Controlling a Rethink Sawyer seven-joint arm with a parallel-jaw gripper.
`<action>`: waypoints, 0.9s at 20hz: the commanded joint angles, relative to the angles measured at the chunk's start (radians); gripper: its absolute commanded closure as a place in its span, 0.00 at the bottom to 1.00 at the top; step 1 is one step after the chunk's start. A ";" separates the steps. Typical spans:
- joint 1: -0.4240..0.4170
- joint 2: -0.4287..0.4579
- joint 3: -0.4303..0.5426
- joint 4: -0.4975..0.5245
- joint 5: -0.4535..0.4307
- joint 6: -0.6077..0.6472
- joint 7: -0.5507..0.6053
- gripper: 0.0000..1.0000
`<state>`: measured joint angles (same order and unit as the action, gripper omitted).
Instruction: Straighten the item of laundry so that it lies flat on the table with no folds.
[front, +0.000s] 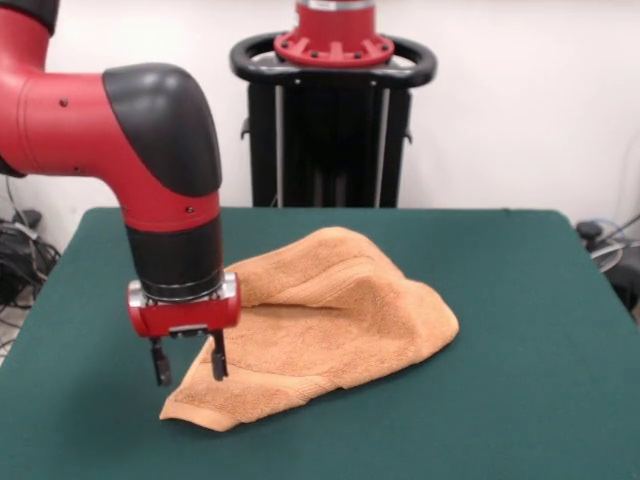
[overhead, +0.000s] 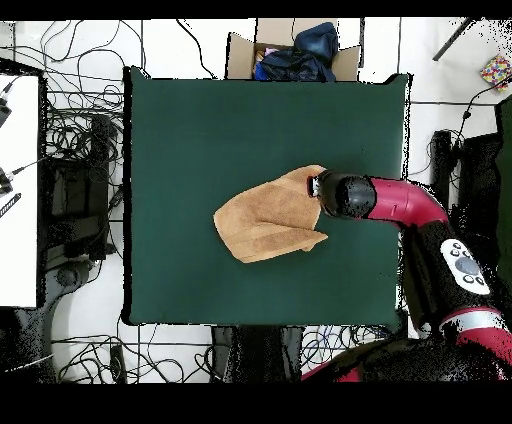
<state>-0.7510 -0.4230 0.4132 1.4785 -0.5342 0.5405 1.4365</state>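
Towel (front: 330, 320) lies crumpled and folded near the middle of the tabletop (front: 520, 400), a raised ridge across it; the claw (front: 188, 362) hangs over its corner edge in the front view, fingers (front: 217, 358) spread apart and holding nothing; broad green surface stays free on all sides, out to the table edges.

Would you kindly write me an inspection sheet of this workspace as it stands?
Surface: dark green table, bare around the towel.
Job's things: orange-tan towel, bunched and folded over, not flat.
Clutter: nothing seen on the table.
Grippers: tool open, fingers pointing down at the towel's corner edge.
Cables: tangled cables on the floor beside the table.
Surroundings: black pedestal; cardboard box holding dark cloth beyond the table's edge; white wall behind.
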 joint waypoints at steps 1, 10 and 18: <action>0.015 0.039 0.019 0.043 -0.085 -0.077 -0.037 0.00; 0.011 0.161 0.038 -0.110 -0.112 -0.093 -0.067 0.00; 0.011 0.185 0.045 -0.150 -0.119 -0.095 -0.080 0.00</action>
<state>-0.7512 -0.3536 0.4201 1.4410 -0.5777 0.4948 1.4367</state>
